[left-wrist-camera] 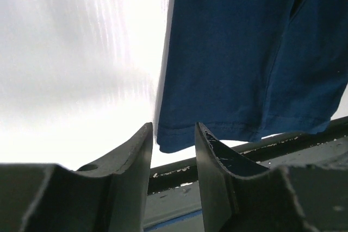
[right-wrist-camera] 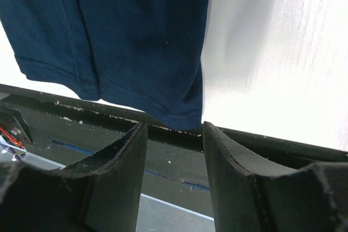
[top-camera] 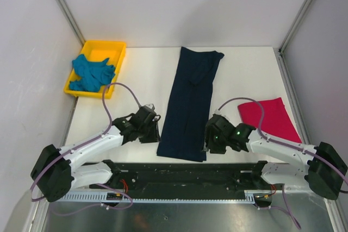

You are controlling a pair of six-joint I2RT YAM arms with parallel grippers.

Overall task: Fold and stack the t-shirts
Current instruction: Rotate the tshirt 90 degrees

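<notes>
Both left gripper (left-wrist-camera: 173,129) and right gripper (right-wrist-camera: 174,125) stand half open, empty, beside the navy t-shirt (top-camera: 190,104).

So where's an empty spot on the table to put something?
Bare table lies between the yellow tray and the navy shirt, and beyond the pink shirt at the far right. It's crowded near the front, where the left fingers and right fingers flank the navy shirt.

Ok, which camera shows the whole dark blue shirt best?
The top external view. There the navy t-shirt lies whole, a long strip down the middle of the table. The left wrist view shows only its near part, with the hem and both near corners; the right wrist view shows only that same part.
</notes>
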